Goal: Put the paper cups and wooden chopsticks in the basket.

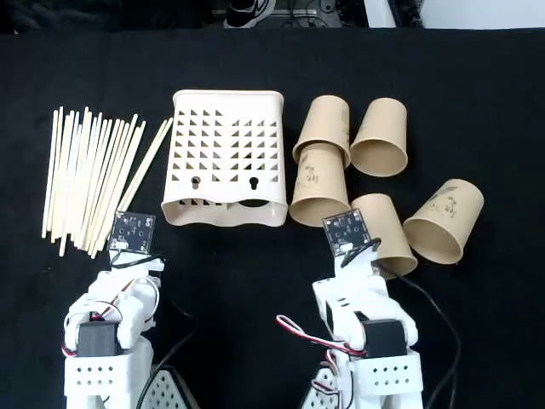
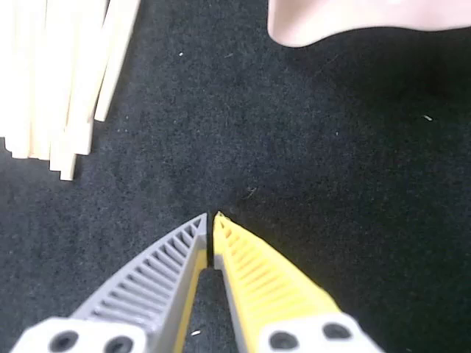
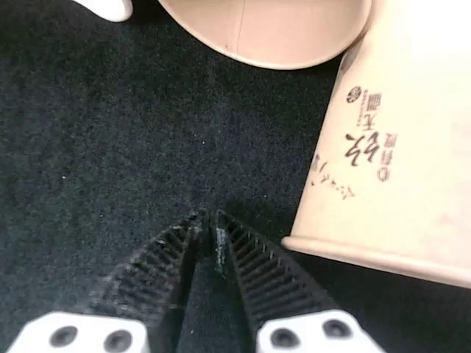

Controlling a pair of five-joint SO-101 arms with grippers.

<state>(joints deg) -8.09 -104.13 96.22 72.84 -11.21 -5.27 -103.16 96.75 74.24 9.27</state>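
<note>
Several wooden chopsticks (image 1: 89,179) lie in a loose bundle at the left of the black table. A cream slotted basket (image 1: 226,158) lies in the middle. Several paper cups (image 1: 381,136) lie on their sides to its right. My left arm (image 1: 111,324) sits at the near left, just short of the chopstick ends (image 2: 66,81). Its left gripper (image 2: 210,220) is shut and holds nothing. The right gripper (image 3: 208,217) is also shut and holds nothing; it hovers over bare cloth beside the rim of the nearest cup (image 3: 397,147), with another cup's mouth (image 3: 272,29) ahead.
The basket's rim (image 2: 368,18) lies ahead of the left gripper and to one side. One cup (image 1: 444,220) rests farthest right. Cables trail from both arm bases at the near edge. Bare black cloth runs between the two arms.
</note>
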